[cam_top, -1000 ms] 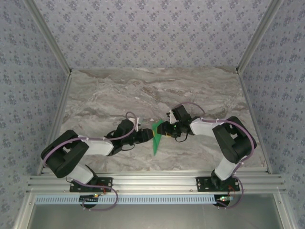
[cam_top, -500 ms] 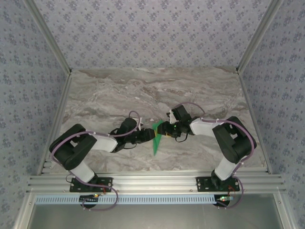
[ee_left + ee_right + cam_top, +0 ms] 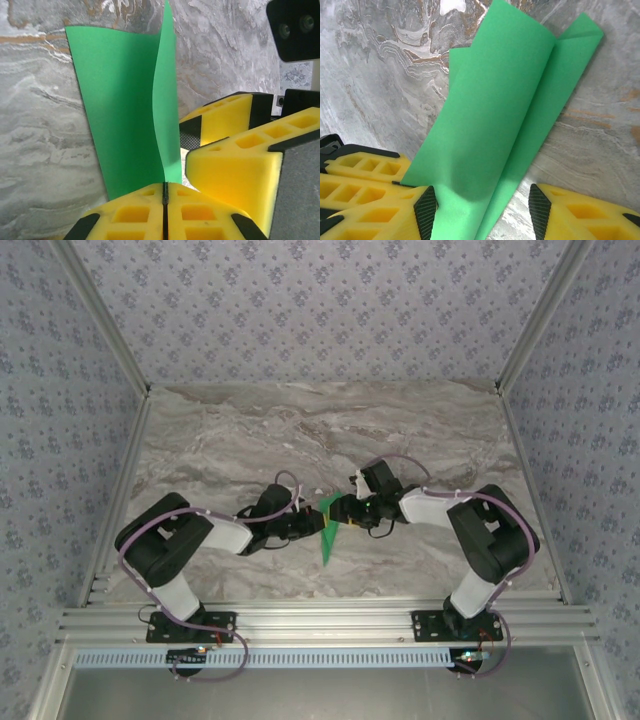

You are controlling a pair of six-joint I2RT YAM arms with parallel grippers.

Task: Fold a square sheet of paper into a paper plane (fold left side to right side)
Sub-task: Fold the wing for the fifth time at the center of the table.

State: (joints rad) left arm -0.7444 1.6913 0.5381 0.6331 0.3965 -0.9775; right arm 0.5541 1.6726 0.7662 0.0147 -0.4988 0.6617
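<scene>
The square sheet of paper lay half folded on the table. Farther up the paper, the left gripper pinched its raised flap tight, and the right gripper stood open around it. I guessed the edges must meet before pressing flat.

no readable text, labels or numbers

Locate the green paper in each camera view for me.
Top external: green paper near the centre of the marble table.
Left wrist: green paper centre-left, standing, pinched in the shut left claw at the bottom.
Right wrist: green paper across the middle, between the fingers of the open right claw.
Shared landmark: the marble table.
</scene>
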